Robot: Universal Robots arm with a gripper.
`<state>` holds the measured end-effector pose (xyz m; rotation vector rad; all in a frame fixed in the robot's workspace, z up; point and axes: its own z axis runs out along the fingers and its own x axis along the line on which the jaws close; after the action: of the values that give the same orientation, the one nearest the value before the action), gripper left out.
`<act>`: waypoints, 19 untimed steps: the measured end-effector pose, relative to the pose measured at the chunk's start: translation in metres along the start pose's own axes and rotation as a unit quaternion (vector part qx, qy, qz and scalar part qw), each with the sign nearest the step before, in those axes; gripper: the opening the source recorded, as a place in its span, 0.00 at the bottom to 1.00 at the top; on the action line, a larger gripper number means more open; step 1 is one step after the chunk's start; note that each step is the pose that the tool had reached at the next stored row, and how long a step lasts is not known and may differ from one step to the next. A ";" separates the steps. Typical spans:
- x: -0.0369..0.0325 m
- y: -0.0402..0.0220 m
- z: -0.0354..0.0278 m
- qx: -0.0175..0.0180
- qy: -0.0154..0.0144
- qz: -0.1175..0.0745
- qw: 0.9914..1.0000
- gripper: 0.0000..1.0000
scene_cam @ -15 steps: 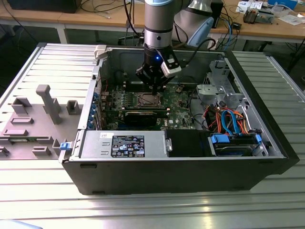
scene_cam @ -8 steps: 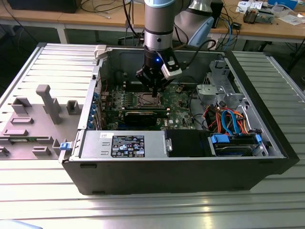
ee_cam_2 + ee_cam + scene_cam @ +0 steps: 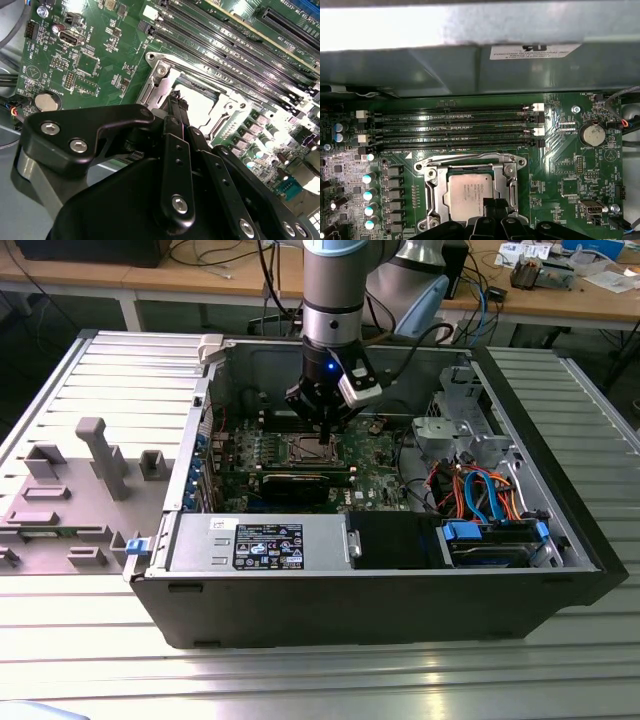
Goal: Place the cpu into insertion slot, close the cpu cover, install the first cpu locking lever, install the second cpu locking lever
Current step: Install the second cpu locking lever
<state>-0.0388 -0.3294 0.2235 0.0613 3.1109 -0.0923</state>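
While the open computer case (image 3: 380,580) occupied the centre of the exterior view on the ribbed metal table (image 3: 300,680), the robot arm (image 3: 332,290) descended from the upper centre of the frame into the chassis. A green motherboard (image 3: 375,455) lay flat inside the case, with the silver-grey power supply (image 3: 265,543) at lower centre. The gripper (image 3: 322,420) hovered directly above the insertion slot (image 3: 310,449); its black fingers (image 3: 176,107) were pressed together, pinching nothing visible. In the first wrist view, four long memory slots (image 3: 455,127) ran across the middle of the frame, above the socket. The cpu cover (image 3: 431,185) lay closed around the chip, its frame bordering the silver top. The cpu (image 3: 469,194) sat seated in the socket at lower centre, with the fingertips just beside its lower edge.
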 end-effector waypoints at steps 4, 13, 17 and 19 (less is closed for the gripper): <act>0.0000 -0.0003 -0.0023 0.000 0.000 0.000 1.000 0.11; -0.0004 -0.0078 -0.0057 0.001 0.000 0.000 1.000 0.11; -0.0005 -0.0085 -0.0056 0.001 0.000 0.000 1.000 0.11; -0.0005 -0.0085 -0.0056 0.001 0.000 0.000 1.000 0.11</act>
<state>-0.0388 -0.3376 0.2297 0.0609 3.1109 -0.0967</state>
